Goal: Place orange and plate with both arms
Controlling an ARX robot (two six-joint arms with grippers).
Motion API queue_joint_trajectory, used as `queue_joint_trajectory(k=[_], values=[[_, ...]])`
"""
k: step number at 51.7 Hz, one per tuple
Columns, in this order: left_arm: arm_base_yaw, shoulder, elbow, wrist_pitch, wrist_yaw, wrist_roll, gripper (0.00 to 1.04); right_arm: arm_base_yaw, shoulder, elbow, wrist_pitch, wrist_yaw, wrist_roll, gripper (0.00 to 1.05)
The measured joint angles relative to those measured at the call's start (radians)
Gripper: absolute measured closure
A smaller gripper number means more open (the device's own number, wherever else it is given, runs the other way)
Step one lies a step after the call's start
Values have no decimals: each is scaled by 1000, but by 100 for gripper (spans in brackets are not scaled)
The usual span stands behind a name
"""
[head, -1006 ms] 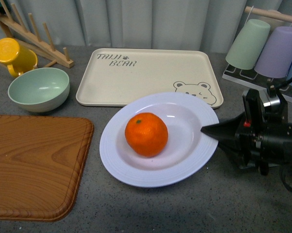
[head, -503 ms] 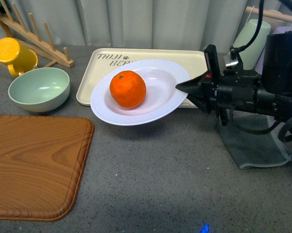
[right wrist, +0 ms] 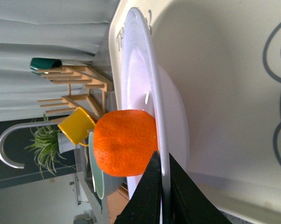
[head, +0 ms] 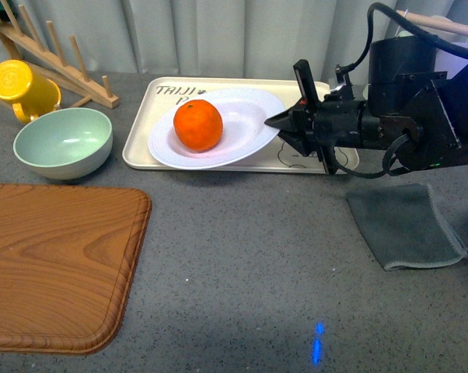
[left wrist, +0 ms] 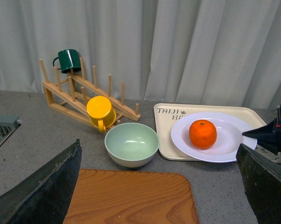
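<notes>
Far left, the glossy yellow plastic cup (head: 16, 89) is leaning on the wooden rack. Beside it, the round mint-green bowl (head: 63, 142) is sitting just behind the brown wooden cutting board (head: 55, 264). None of these is taking part.

The left gripper (left wrist: 158, 145) is hanging back near the board's side of the table, its jaws wide apart and holding nothing.

Toward the middle, the large round pale white-lavender plate (head: 246, 124) is hovering tilted over the beige rectangular bear tray (head: 155, 109). It is carrying the small bright-orange mandarin (head: 197, 125) in its well. I cannot tell whether its far edge is touching the tray yet.

The right gripper (head: 274, 123) is pinching the plate's ridged rim, jaws clamped on it from the right. Further right, a grey folded cloth (head: 401, 225) is lying on the table.

The task is looking nearly finished: orange is riding in the plate, and the plate is arriving at the tray. Setting it flat and releasing the rim are probably remaining.

A second ago the plate was hovering over the grey table in front of the tray. Half a second ago it was passing over the tray's near edge, and now it is sitting further back, over the tray itself.
</notes>
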Motion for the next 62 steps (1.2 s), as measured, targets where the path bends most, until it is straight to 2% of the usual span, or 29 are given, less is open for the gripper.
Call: queue_joint_trajectory(k=[10,16,22,27,35,44,46,49,52,56,62], values=[[0,0,0,0,0,0,6,10,26,113,-161,51,-61,103],[0,0,0,0,0,0,6,12,27,135,-206,72,-86,102],[0,0,0,0,0,0,6,14,27,134,-238,112,-135,85],[0,0,0,0,0,0,6,10,25,123,-237,116,-162,73],[0,0,0,0,0,0,6,-13,-15,66,-221,119,-203,46],[0,0,0,0,0,0,6,-37,-113,-11,-195,128,-246,21],[0,0,0,0,0,0,6,-43,-164,-41,-198,152,-280,12],[0,0,0,0,0,0,6,-49,-222,-77,-207,208,-332,7],[0,0,0,0,0,0,6,-51,-284,-123,-202,274,-398,9],[0,0,0,0,0,0,6,-51,-396,-225,-165,413,-557,9],[0,0,0,0,0,0,6,-51,-516,-361,-105,525,-716,9]])
